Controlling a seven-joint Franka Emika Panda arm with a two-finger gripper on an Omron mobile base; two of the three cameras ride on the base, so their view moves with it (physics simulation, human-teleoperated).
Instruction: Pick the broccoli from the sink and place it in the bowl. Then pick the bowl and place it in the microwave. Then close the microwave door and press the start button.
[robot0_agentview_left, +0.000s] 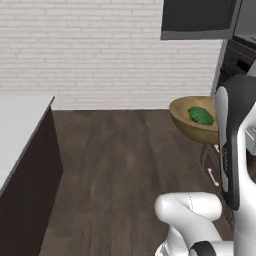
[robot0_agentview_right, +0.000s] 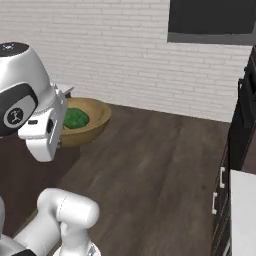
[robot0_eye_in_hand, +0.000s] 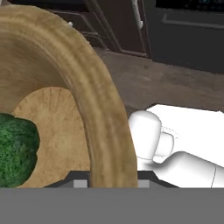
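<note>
The light-brown wooden bowl (robot0_agentview_left: 192, 127) hangs in the air over the dark wood floor, level, with the green broccoli (robot0_agentview_left: 201, 115) lying inside it. In the right base view the bowl (robot0_agentview_right: 96, 121) and broccoli (robot0_agentview_right: 75, 118) sit just behind my white hand. My gripper (robot0_eye_in_hand: 111, 181) is shut on the bowl's rim (robot0_eye_in_hand: 101, 109), which runs up between the fingers, and the broccoli (robot0_eye_in_hand: 15, 148) rests on the bowl's bottom at the left. A dark grey slab with a black panel (robot0_agentview_left: 197, 19) hangs high at the right; whether it is the microwave door I cannot tell. The sink is out of view.
A pale counter on a dark cabinet (robot0_agentview_left: 22, 130) stands at the left. Dark cabinets with white handles (robot0_agentview_right: 222, 185) and a dark appliance stack (robot0_agentview_left: 235, 57) line the right. A white brick wall (robot0_agentview_left: 100, 50) closes the back, with open wood floor (robot0_agentview_left: 115, 165) between.
</note>
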